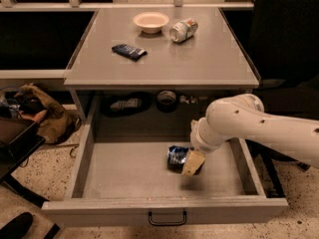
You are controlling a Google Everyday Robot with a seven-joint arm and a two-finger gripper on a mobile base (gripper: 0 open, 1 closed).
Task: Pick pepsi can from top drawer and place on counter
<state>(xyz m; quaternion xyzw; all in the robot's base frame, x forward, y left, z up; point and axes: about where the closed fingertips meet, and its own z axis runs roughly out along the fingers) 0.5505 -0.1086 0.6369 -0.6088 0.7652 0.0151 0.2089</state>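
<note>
The pepsi can, small and dark blue with white markings, lies in the top drawer, right of the middle of its grey floor. The drawer is pulled fully out, with its black handle on the front panel. My gripper reaches down from the white arm and sits against the can's right side, hiding part of it. The counter is the grey tabletop above the drawer.
On the counter are a cream bowl, a silver-white can on its side and a flat dark blue packet. A shelf behind the drawer holds dark items. A brown bag lies on the floor at the left.
</note>
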